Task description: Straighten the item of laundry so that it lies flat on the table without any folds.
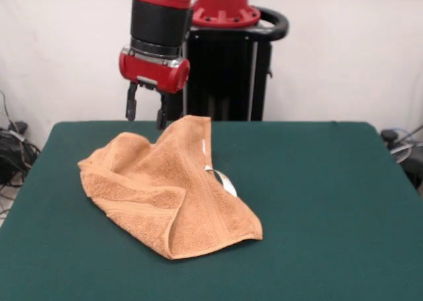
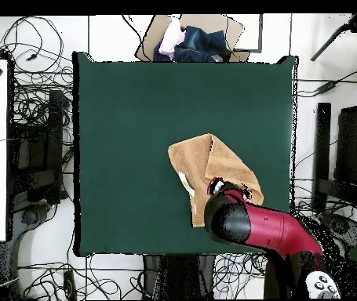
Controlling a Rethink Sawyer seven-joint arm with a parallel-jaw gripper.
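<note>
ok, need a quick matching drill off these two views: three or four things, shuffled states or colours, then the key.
Things:
1. towel
2. table
3. gripper
4. tag

Descriptions:
A. dark green, flat
B. white, poking out from a fold
C. orange-tan, crumpled with folds
D. hanging over the towel's far edge, fingers apart

Pairs: 1-C, 2-A, 3-D, 4-B

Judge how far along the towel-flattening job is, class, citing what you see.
Done: nothing yet; the towel lies crumpled, folded over itself on the table. In hand: the gripper hangs open above the towel's far raised corner, holding nothing. Left: grasping, pulling out the folds, laying it flat.
</note>
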